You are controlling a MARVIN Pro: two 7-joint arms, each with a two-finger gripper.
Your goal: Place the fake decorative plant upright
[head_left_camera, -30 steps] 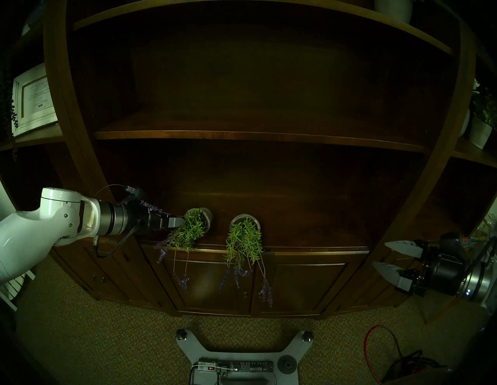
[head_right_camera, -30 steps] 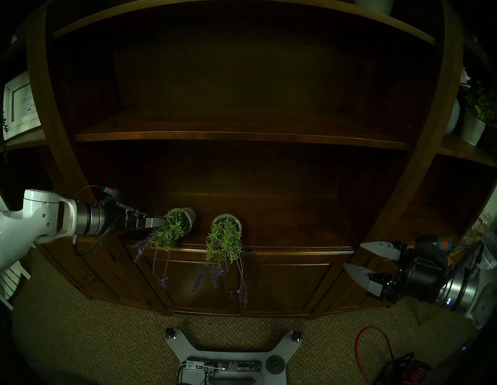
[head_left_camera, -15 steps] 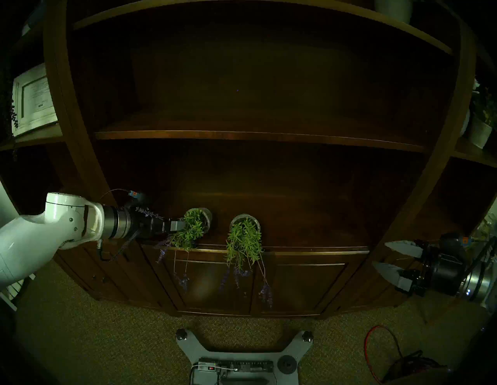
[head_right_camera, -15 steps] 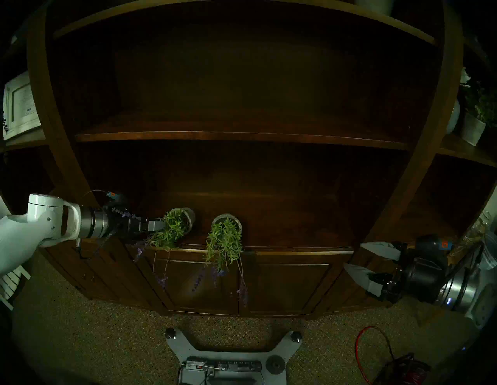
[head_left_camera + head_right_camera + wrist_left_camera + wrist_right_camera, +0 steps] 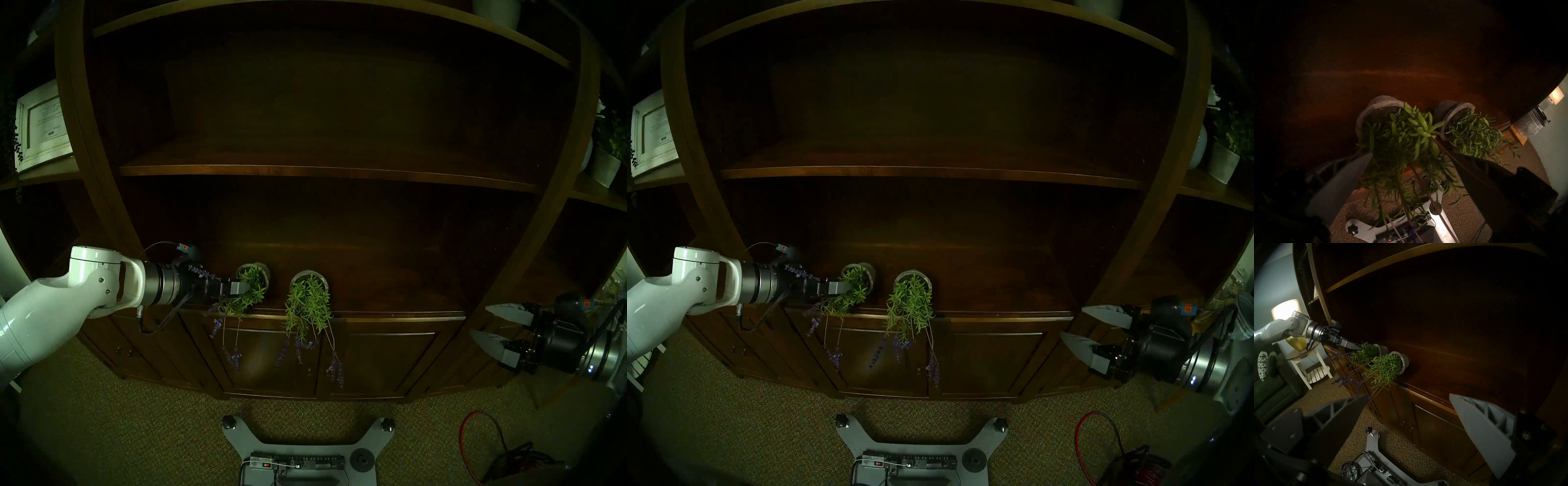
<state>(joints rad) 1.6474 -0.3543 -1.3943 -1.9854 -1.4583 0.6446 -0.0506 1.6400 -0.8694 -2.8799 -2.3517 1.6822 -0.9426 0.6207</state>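
Observation:
Two fake lavender plants in grey pots lie on their sides on the cabinet top (image 5: 390, 288), with stems hanging over its front edge. The left plant (image 5: 252, 283) also shows in the other head view (image 5: 857, 286), the left wrist view (image 5: 1401, 135) and the right wrist view (image 5: 1364, 351). My left gripper (image 5: 246, 288) is open, and its fingers (image 5: 1339, 183) straddle this plant's green foliage just in front of the pot's mouth. A purple sprig lies over its wrist. The right plant (image 5: 308, 302) lies untouched. My right gripper (image 5: 479, 321) is open and empty, far right, off the cabinet.
A shelf board (image 5: 305, 169) runs above the plants. A framed picture (image 5: 42, 125) stands at left and a white potted plant (image 5: 607, 163) at right. My base (image 5: 305, 451) and a red cable (image 5: 475, 437) are on the carpet. A side table (image 5: 1305, 358) stands beyond the left arm.
My left arm has moved right and a little lower, pushing its open fingers deeper into the left plant's foliage. That plant has shifted slightly right. The right arm has not moved.

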